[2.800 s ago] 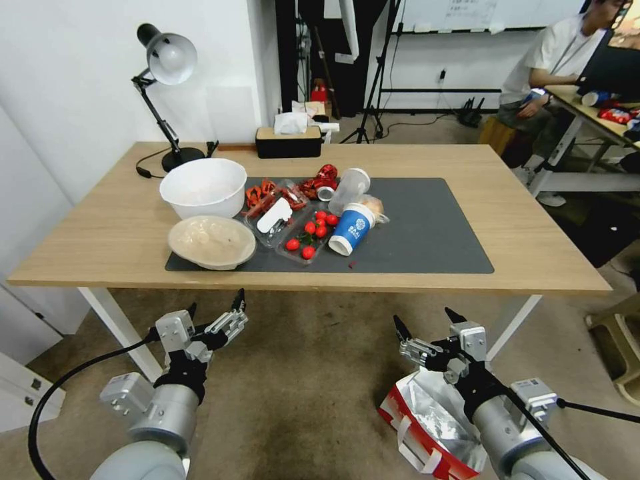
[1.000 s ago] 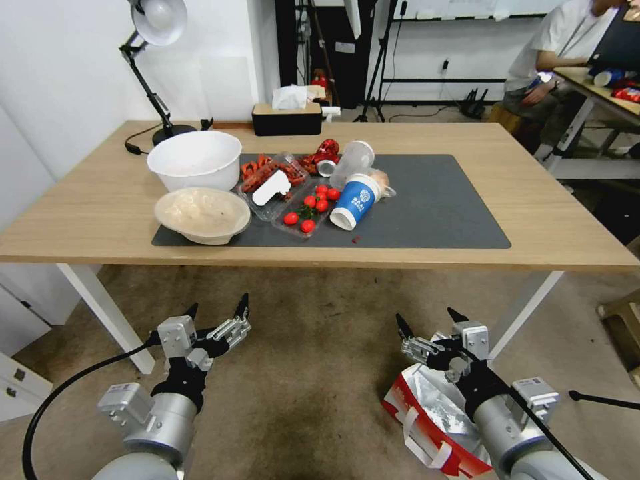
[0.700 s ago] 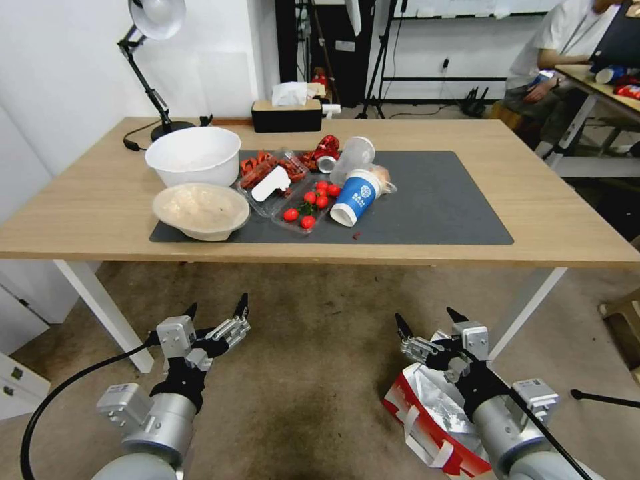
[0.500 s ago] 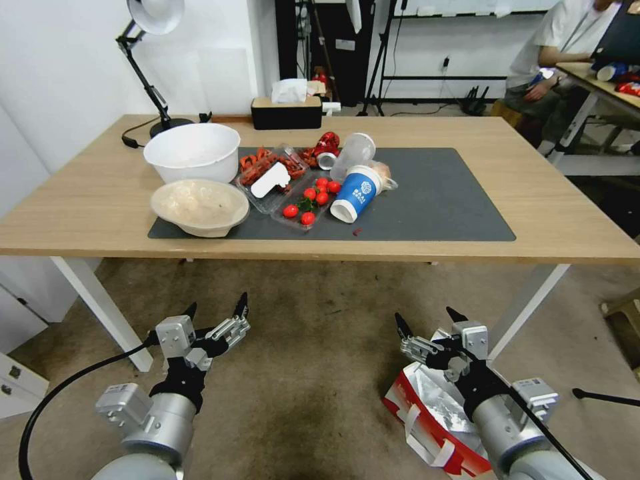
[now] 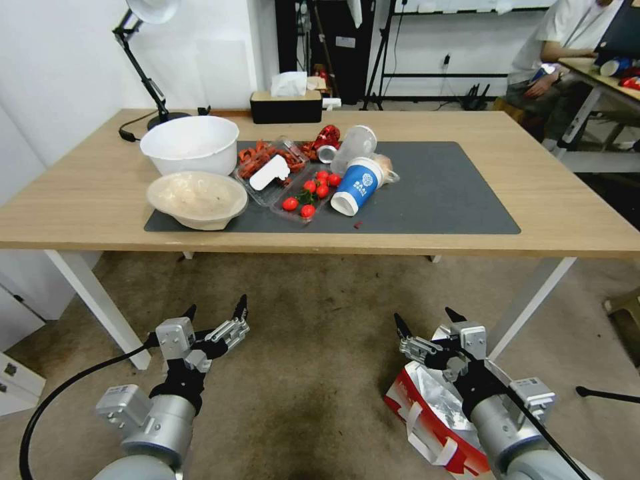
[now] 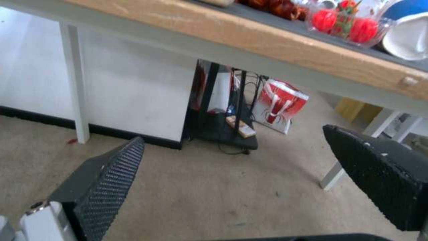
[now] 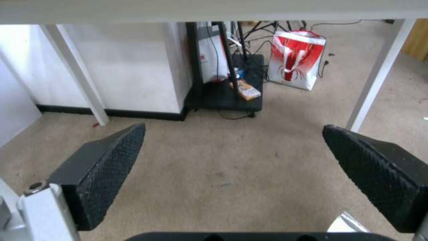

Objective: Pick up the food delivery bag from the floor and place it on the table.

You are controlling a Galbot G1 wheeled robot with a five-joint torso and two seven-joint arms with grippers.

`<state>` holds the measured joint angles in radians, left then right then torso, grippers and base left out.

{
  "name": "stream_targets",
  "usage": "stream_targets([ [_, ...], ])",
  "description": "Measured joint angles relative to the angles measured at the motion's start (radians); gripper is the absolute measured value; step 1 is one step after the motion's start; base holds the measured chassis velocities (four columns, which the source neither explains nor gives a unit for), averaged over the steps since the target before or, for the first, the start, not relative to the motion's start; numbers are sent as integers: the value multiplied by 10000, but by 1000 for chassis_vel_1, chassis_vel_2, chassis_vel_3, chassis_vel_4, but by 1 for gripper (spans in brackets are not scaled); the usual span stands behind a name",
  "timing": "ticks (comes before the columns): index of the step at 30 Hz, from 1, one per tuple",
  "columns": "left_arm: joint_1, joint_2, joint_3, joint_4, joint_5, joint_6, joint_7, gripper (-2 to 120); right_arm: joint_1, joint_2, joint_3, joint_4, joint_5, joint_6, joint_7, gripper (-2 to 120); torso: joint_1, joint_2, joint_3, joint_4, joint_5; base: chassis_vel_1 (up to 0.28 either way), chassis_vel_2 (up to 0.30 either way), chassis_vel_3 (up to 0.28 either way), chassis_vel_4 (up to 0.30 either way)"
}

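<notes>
While both sets of fingers are spread wide with nothing between them, the right gripper [image 5: 427,323] hangs low over the floor [image 5: 313,373], just above the open top of the food delivery bag [image 5: 427,417], and the left gripper [image 5: 217,313] hangs at about the same height well apart to the left. From the right wrist, the black ridged fingertips [image 7: 107,164] stand far apart with bare floor between them, and a sliver of silver foil shows at the frame's edge. The bag sits on the floor at the robot's right, its foil lining open upward and its white strap handles hanging down its red side, near a white table leg. Beyond the grippers stands the table [image 5: 553,207], carrying a dark mat, two white bowls, trays of tomatoes, a tipped blue cup, a lamp and a tissue box
</notes>
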<state>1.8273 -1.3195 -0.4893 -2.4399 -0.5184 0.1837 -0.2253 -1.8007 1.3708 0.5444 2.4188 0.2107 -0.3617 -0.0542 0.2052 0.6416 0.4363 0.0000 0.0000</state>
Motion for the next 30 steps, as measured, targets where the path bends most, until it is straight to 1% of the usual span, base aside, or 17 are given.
stream_targets([
  [3,-23,-20,-5,50,93,4,-51,100,14,-24,28,0,1,0,-2,100,-67,-165,-98,0,-1,0,0,0,0],
  [5,-27,-27,-6,58,118,6,-69,100,14,-23,31,0,1,0,-2,100,-78,-197,-117,0,0,0,0,0,0],
  [7,-70,-37,-39,146,241,12,-120,100,6,-18,42,-17,4,40,-4,100,-134,-338,-203,0,0,0,0,0,0],
  [13,-127,72,-194,307,342,-62,-121,100,-24,-42,69,-41,52,186,-16,100,-204,-532,-324,0,-1,0,0,0,0],
  [15,-105,173,-214,404,418,-193,-86,100,-35,-67,91,-41,84,224,-23,100,-255,-672,-414,0,-1,0,0,0,0],
  [21,-104,183,-162,527,441,-426,-59,100,-41,-102,121,-42,156,324,-42,100,-329,-874,-540,0,-1,0,0,0,0],
  [23,-47,179,-151,566,467,-569,104,100,-69,-135,146,-55,181,406,-48,100,-387,-1006,-616,0,-1,0,0,0,0],
  [25,-39,178,-151,567,474,-584,123,100,-72,-141,149,-56,184,419,-49,100,-397,-1030,-630,0,0,0,0,0,0],
  [27,-42,162,-159,580,495,-635,165,100,-78,-160,155,-55,199,440,-53,100,-456,-1166,-707,0,-1,0,0,0,0],
  [29,-45,157,-159,582,496,-649,169,100,-77,-161,156,-56,199,441,-53,100,-462,-1181,-715,0,-1,0,0,0,0],
  [30,-54,141,-159,587,503,-696,187,100,-75,-161,157,-56,202,443,-55,100,-494,-1256,-761,0,0,0,0,0,0],
])
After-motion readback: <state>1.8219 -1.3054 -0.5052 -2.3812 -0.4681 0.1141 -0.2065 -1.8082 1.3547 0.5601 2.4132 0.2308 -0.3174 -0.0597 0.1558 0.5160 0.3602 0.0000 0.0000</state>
